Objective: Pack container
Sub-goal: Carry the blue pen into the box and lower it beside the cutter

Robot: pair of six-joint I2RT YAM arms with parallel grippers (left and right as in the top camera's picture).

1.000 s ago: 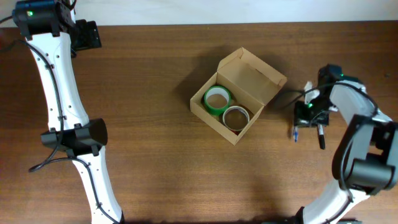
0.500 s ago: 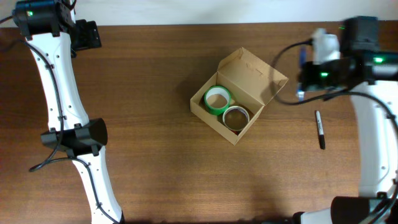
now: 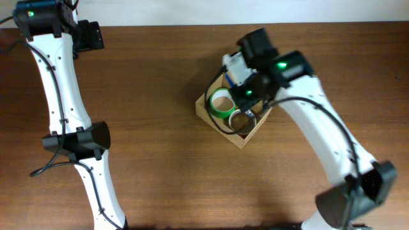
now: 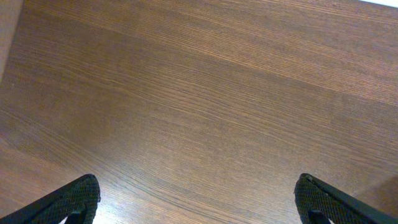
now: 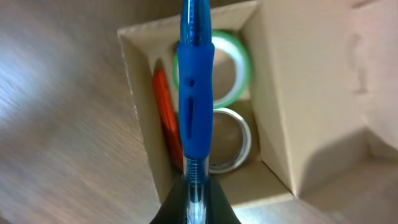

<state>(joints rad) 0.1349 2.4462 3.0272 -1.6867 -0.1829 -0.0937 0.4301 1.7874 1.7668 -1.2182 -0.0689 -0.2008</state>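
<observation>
While the right gripper hangs over the open box at mid-table, clenched on a blue pen, the step in hand is loading that pen. Inside the box lie a green roll, a clear roll and an orange thing by one wall. Next, I judge, the pen must come down into the free space, then be let go. The left gripper, released wide, idles over the table, well apart.
</observation>
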